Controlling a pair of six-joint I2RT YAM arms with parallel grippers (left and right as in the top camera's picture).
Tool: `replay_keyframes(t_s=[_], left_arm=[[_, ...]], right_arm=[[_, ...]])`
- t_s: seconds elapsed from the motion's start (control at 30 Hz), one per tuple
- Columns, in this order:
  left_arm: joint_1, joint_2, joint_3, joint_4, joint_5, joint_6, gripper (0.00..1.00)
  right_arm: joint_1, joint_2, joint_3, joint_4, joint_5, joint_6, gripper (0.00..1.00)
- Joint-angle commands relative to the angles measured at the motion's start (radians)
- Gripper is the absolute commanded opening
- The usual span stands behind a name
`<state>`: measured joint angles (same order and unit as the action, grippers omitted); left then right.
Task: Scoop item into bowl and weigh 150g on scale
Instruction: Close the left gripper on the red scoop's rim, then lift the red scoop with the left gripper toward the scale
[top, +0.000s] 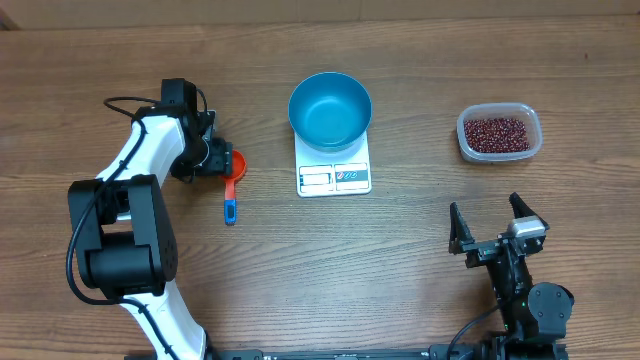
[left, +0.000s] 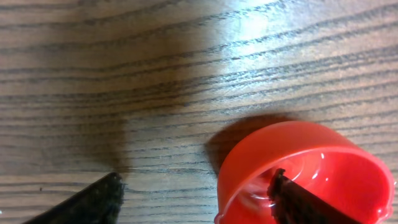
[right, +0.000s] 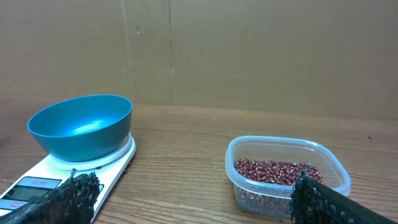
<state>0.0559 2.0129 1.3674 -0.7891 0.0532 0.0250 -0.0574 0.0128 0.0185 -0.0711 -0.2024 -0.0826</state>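
The blue bowl (top: 330, 110) (right: 81, 127) stands empty on the white scale (top: 335, 178) (right: 37, 186) at the table's middle back. The dark red beans (top: 497, 132) (right: 273, 171) lie in a clear tub (top: 463, 140) (right: 249, 193) at the right. A red scoop (top: 236, 163) (left: 311, 162) with a blue handle (top: 231, 205) lies left of the scale. My left gripper (top: 215, 158) (left: 196, 179) is open and straddles the scoop's rim: one finger is inside the red cup, the other over bare wood beside it. My right gripper (top: 487, 222) (right: 191, 186) is open and empty, hovering in front of the tub.
A brown cardboard wall (right: 249, 56) stands behind the table. The left arm's white links (top: 120, 170) reach in from the front left. The right arm's base (top: 530, 300) sits at the front right edge.
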Motion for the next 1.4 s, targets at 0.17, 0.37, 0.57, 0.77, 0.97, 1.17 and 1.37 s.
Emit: replay_keyframes(t_s=[0.17,0.37,0.57,0.77,0.97,1.17,1.37], left_arm=[[-0.004,0.014,-0.006,-0.003,0.015,-0.010,0.41],[-0.004,0.014,-0.006,-0.003,0.016,-0.010,0.34],[-0.004,0.014,-0.006,-0.002,0.016,-0.005,0.18],[-0.004,0.014,0.006,-0.016,0.019,-0.006,0.04],[-0.004,0.014,0.086,-0.073,0.019,-0.008,0.04],[-0.004,0.014,0.247,-0.183,0.019,-0.061,0.04],[-0.004,0.014,0.401,-0.282,0.019,-0.138,0.04]], right_arm=[[0.006,-0.010,-0.011,0.005,0.007,0.003,1.00],[0.006,-0.010,-0.011,0.005,0.007,0.003,1.00],[0.006,-0.010,-0.011,0.005,0.007,0.003,1.00],[0.006,-0.010,-0.011,0.005,0.007,0.003,1.00],[0.006,-0.010,-0.011,0.005,0.007,0.003,1.00],[0.006,-0.010,-0.011,0.005,0.007,0.003,1.00],[0.006,-0.010,-0.011,0.005,0.007,0.003,1.00]])
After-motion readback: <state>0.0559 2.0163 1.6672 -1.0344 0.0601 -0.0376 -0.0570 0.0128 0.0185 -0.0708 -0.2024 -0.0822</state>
